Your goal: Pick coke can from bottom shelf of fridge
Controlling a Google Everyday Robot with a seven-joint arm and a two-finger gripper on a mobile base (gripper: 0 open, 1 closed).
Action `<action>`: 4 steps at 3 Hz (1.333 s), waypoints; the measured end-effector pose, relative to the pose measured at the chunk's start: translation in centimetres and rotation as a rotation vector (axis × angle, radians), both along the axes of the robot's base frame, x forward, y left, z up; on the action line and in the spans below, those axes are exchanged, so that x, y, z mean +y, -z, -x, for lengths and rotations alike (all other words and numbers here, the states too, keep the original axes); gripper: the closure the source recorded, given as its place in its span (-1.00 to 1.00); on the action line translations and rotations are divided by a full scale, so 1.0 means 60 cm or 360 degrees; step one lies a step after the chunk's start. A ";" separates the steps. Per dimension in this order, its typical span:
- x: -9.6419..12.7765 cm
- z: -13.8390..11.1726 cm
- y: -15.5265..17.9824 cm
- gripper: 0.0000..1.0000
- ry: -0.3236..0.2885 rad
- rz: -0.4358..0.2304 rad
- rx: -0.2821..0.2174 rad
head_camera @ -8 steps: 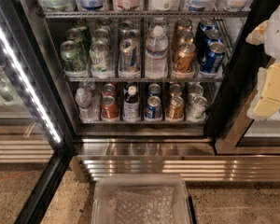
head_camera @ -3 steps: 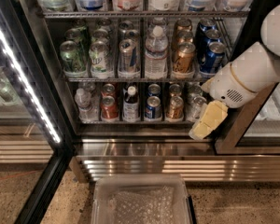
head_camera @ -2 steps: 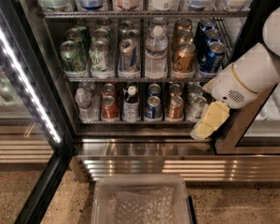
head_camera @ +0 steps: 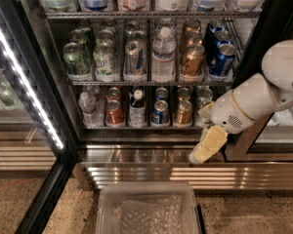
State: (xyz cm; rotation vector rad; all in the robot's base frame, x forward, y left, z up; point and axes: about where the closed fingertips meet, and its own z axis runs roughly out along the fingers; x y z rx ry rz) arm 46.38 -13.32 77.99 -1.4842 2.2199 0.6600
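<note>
The coke can, red with a silver top, stands at the front of its lane on the bottom shelf of the fridge, second lane from the left. A second red can stands behind it. My gripper, cream-coloured on a white arm, hangs in front of the fridge's lower right corner. It is below shelf level, to the right of the coke can and apart from it. It holds nothing that I can see. The arm hides part of the rightmost bottom lane.
On the bottom shelf a dark small bottle, a blue can and a gold can stand right of the coke can. A clear bottle stands left. A plastic bin sits on the floor below the ribbed steel base. The open door with its LED strip is at left.
The arm came in from the right edge to the fridge's lower right. Over the last second the gripper moved down and slightly left. The cans have not moved.
</note>
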 end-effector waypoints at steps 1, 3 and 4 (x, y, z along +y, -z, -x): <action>0.065 0.001 0.071 -1.00 -0.0033 -0.0268 0.0088; 0.192 -0.053 0.147 -1.00 -0.0106 -0.0472 0.0130; 0.192 -0.053 0.147 -1.00 -0.0106 -0.0472 0.0130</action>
